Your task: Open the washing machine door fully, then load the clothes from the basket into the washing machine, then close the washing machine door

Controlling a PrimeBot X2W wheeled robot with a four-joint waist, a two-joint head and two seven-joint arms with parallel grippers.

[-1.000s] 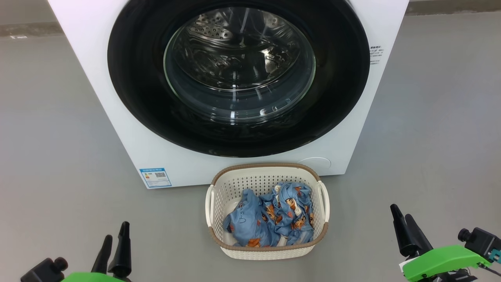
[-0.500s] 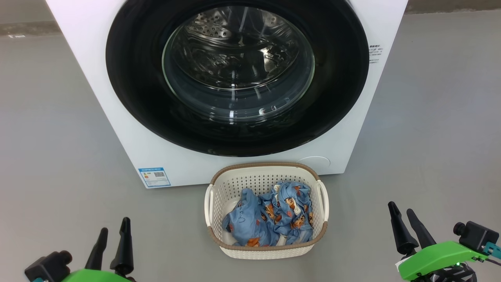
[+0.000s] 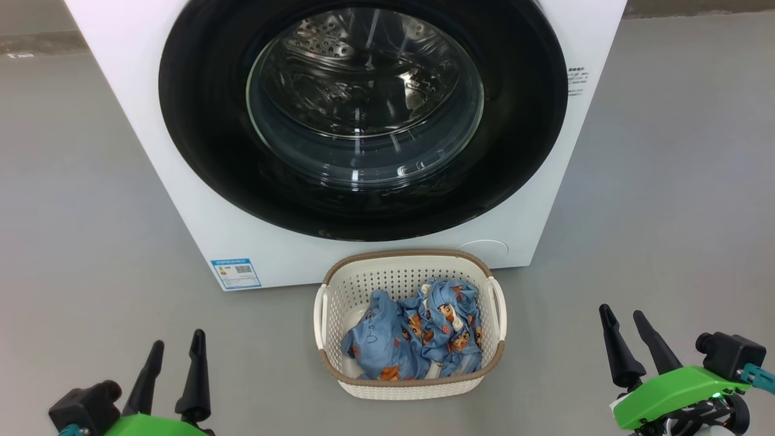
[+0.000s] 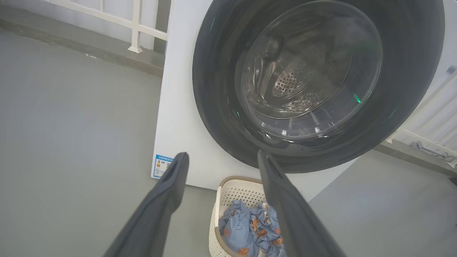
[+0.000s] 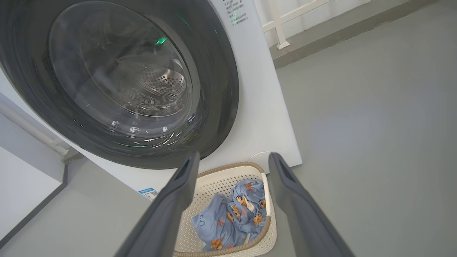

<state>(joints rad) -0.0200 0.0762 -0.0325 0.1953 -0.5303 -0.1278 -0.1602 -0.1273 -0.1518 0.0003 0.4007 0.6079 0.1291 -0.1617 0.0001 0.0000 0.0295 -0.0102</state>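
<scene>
The white washing machine (image 3: 533, 200) stands ahead with its door (image 3: 206, 139) shut, a glossy black ring around a clear glass bowl. On the floor in front sits the cream basket (image 3: 409, 390) holding the blue printed clothes (image 3: 418, 339). My left gripper (image 3: 178, 344) hovers open at the lower left, well left of the basket. At the lower right my right gripper (image 3: 622, 315) is open too, with nothing between its fingers. Both wrist views show the door (image 4: 217, 107) (image 5: 221, 78), the basket (image 4: 232, 187) (image 5: 221, 185) and the clothes (image 4: 246, 228) (image 5: 228, 217) beyond open fingers.
Bare grey floor (image 3: 666, 212) spreads on both sides of the machine. A blue label (image 3: 236, 274) sits at its lower left front and a round filter cover (image 3: 484, 248) at the lower right. White railing (image 4: 135, 28) (image 5: 282, 21) stands behind the machine.
Both grippers have risen a little in the head view, toward the machine, and stay open. The whole picture has shifted slightly, so the camera moved. Basket, clothes and door are unchanged.
</scene>
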